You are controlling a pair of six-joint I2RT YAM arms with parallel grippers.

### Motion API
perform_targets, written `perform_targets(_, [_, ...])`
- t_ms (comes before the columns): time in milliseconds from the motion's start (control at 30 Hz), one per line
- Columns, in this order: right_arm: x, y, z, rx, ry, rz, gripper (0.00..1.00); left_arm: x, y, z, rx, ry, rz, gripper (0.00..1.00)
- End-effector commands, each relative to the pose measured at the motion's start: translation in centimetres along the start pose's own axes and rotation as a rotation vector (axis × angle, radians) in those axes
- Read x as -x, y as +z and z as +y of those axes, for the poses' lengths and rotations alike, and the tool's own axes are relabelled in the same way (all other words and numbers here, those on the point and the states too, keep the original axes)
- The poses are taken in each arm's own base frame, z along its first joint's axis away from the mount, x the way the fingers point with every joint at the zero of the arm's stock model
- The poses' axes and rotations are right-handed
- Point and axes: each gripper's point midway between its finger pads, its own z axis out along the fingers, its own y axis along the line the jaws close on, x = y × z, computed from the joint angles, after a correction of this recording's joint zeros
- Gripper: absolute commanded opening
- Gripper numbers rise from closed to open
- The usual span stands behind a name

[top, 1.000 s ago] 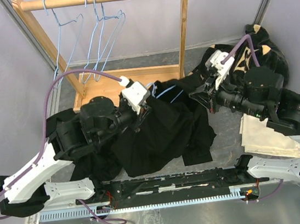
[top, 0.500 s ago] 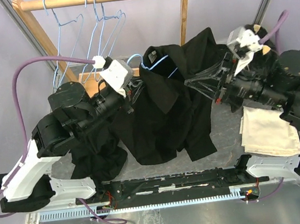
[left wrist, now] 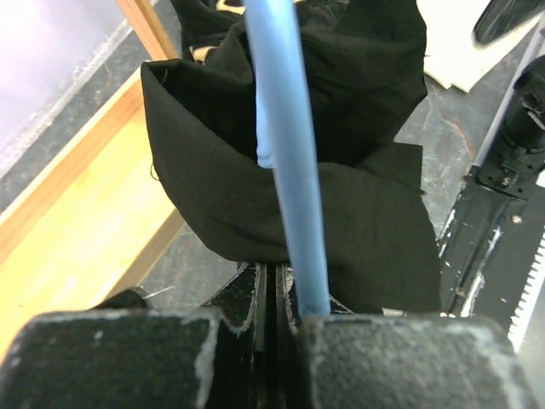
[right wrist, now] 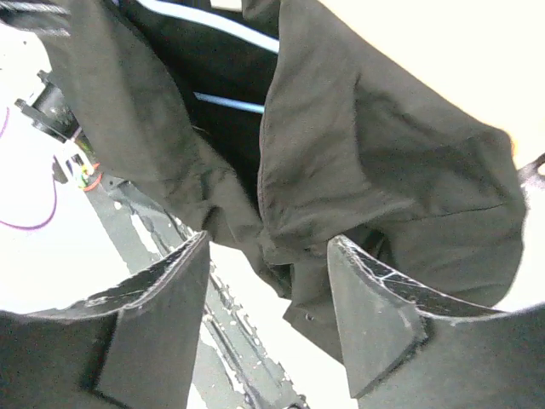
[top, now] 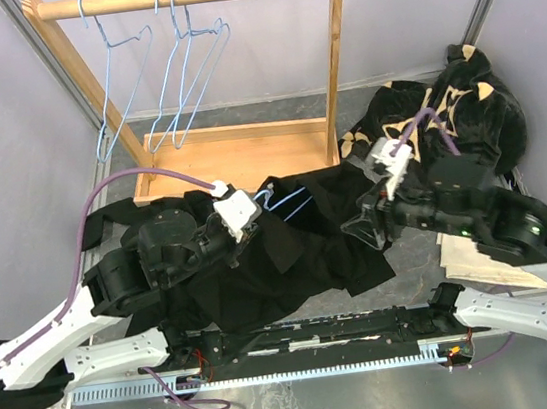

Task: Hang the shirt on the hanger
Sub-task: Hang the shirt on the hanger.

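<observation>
Two grippers, two stories: left gripper (left wrist: 281, 300) is clamped tight on the hanger (left wrist: 285, 153) wire, right gripper (right wrist: 268, 253) has its jaws spread, grabbing nothing. Shirt (top: 296, 257) hangs draped from the held-up hanger between them, hanger partly tucked into its top.

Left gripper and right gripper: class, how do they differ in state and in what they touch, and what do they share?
The left gripper is shut on the hanger; the right gripper is open, gripping nothing. The left gripper meets blue wire; the right gripper faces only the shirt cloth. Both have dark fingers and sit at the shirt.
</observation>
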Motion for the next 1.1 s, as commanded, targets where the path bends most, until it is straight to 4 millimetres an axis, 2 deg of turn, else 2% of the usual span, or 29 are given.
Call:
perform_targets(0, [4.0, -3.4, -0.4, -0.040, -0.069, -0.153, 0.67, 1.2, -0.4, -1.1, -0.048, -0.100, -0.089, 0.03])
perform_targets(167, [7.3, -3.1, -0.5, -0.062, 0.001, -0.289, 0.68, 0.8, 0.4, -1.3, -0.037, -0.151, -0.104, 0.03])
perform_targets(400, [10.1, -0.2, 2.0, 0.077, 0.162, -0.492, 0.69, 1.3, 1.3, -1.3, -0.022, -0.193, -0.128, 0.03])
perform_targets(567, [10.8, 1.7, 3.9, 0.111, 0.189, -0.551, 0.65, 1.4, 1.8, -1.5, -0.027, -0.203, -0.127, 0.03])
perform_targets(733, [11.5, 2.7, 5.2, 0.132, 0.203, -0.597, 0.62, 1.3, 2.0, -1.6, -0.032, -0.203, -0.120, 0.03])
perform_targets(1067, [11.0, 5.5, 4.5, 0.060, 0.253, -0.573, 0.51, 1.4, 2.2, -2.2, -0.063, -0.205, -0.125, 0.03])
